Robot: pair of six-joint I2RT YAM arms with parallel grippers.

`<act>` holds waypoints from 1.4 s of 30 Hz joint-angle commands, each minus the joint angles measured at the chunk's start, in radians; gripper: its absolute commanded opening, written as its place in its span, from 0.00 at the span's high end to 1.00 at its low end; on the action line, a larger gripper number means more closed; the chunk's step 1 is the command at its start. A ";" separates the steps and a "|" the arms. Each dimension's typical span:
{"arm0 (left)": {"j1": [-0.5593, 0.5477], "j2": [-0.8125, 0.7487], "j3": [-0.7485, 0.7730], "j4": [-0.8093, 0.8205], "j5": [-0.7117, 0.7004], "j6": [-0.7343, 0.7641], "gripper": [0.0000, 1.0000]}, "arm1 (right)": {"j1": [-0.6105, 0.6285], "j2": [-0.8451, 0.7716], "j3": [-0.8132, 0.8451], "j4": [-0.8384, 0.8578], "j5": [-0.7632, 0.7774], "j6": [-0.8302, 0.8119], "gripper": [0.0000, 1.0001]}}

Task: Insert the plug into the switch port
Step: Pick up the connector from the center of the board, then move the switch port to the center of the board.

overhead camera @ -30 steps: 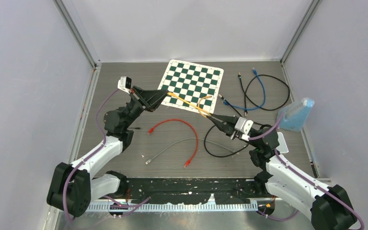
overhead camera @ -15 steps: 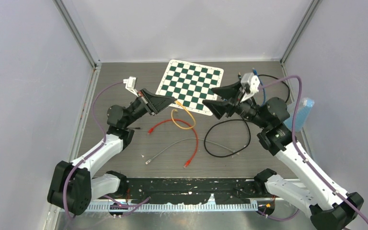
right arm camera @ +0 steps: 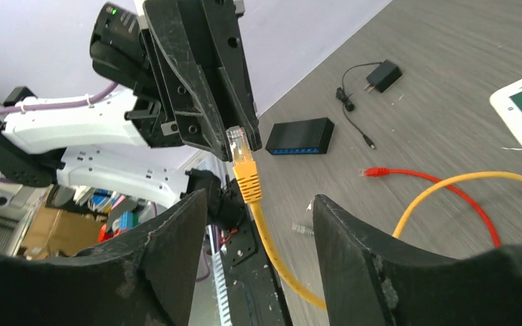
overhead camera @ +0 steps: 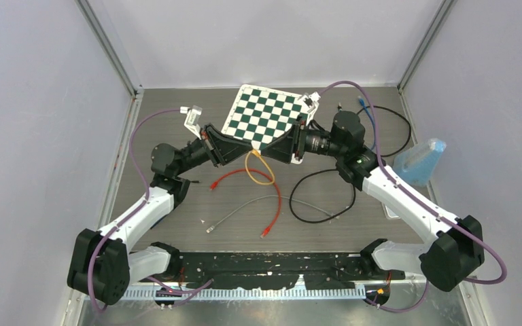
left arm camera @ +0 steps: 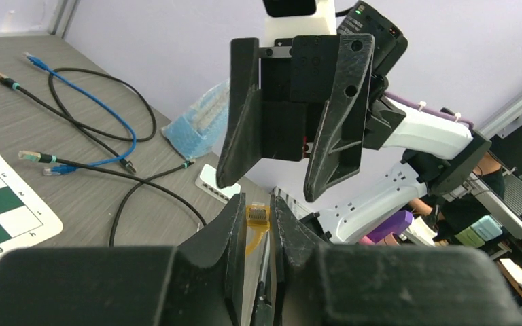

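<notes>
The left hand (left arm camera: 258, 207) is clamped on the yellow plug (right arm camera: 242, 157), pinching it at its fingertips. The right hand (right arm camera: 253, 204) faces it tip to tip with its jaws spread wide, one finger on either side of the plug and touching nothing. Seen from the right wrist, the plug stands lengthwise up the gap between the right fingers, with its clear tip uppermost against the left fingertips. Its yellow cable (overhead camera: 258, 170) drops away below in a slack loop. The coming move is a handover: the right hand closes on the plug and the left lets go. The black switch (right arm camera: 298, 136) lies flat on the desk (right arm camera: 448, 102) beyond the left hand and lower than both hands. Its row of blue ports looks back toward the right hand. By my reading the left arm is the nearer one, and the plug's long axis must be tipped down and lined up square with that port face. The overhead view does not show the switch, so its exact bearing is unclear. A red cable (overhead camera: 251, 178) and a grey cable (overhead camera: 245, 207) lie loose on the dark wood-grain desk under the hands. A black cable (overhead camera: 319, 197) lies to the right hand's side, and a green chessboard mat (overhead camera: 268, 115) lies beyond. Plain pale walls close the cell.
</notes>
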 commanded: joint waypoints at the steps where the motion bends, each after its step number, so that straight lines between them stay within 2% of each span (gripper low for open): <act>1: 0.000 -0.012 0.032 0.017 0.043 0.033 1.00 | 0.019 0.030 0.010 0.102 -0.084 0.012 0.33; 5: 0.000 -0.014 0.028 0.014 0.058 0.031 1.00 | 0.044 0.064 -0.003 0.164 -0.094 0.017 0.36; 9: 0.000 -0.017 0.023 0.011 0.060 0.029 1.00 | 0.062 0.092 -0.002 0.221 -0.111 0.049 0.51; 12: 0.000 -0.021 0.019 0.010 0.061 0.027 1.00 | 0.074 0.095 -0.021 0.246 -0.116 0.053 0.58; 14: 0.000 -0.023 0.016 0.013 0.064 0.021 1.00 | 0.078 0.092 -0.032 0.253 -0.111 0.048 0.66; 16: 0.000 -0.027 0.012 0.018 0.063 0.018 1.00 | 0.078 0.083 -0.045 0.258 -0.099 0.048 0.79; 17: 0.000 -0.028 0.012 0.013 0.059 0.018 1.00 | 0.078 0.079 -0.049 0.260 -0.095 0.047 0.90; 18: 0.002 -0.033 0.011 -0.004 0.047 0.018 1.00 | 0.078 0.068 -0.059 0.260 -0.086 0.043 0.92; 19: 0.004 -0.038 0.013 -0.028 0.033 0.021 0.95 | 0.078 0.060 -0.064 0.259 -0.081 0.039 0.94; 21: 0.015 -0.062 0.022 -0.113 -0.008 0.037 0.68 | 0.078 0.034 -0.077 0.250 -0.054 0.026 0.95; 24: 0.028 -0.150 0.052 -0.389 -0.125 0.135 0.44 | 0.078 -0.024 -0.047 0.163 0.028 -0.026 0.95; 27: 0.028 -0.257 0.118 -0.752 -0.350 0.304 0.24 | 0.078 -0.074 0.009 0.009 0.078 -0.105 0.95; 28: 0.028 -0.284 0.138 -0.861 -0.469 0.335 0.17 | 0.078 -0.100 0.037 -0.050 0.103 -0.121 0.95; 32: 0.045 -0.342 0.197 -1.166 -0.759 0.418 0.05 | 0.077 -0.169 0.115 -0.198 0.191 -0.221 0.95; 36: 0.100 -0.318 0.236 -1.422 -1.026 0.390 0.00 | 0.075 -0.214 0.174 -0.289 0.264 -0.253 0.95; 38: 0.168 -0.295 0.245 -1.536 -1.090 0.335 0.01 | 0.075 -0.236 0.187 -0.307 0.288 -0.261 0.95; 42: 0.355 -0.281 0.185 -1.585 -1.126 0.232 0.01 | 0.075 -0.287 0.183 -0.328 0.291 -0.296 0.95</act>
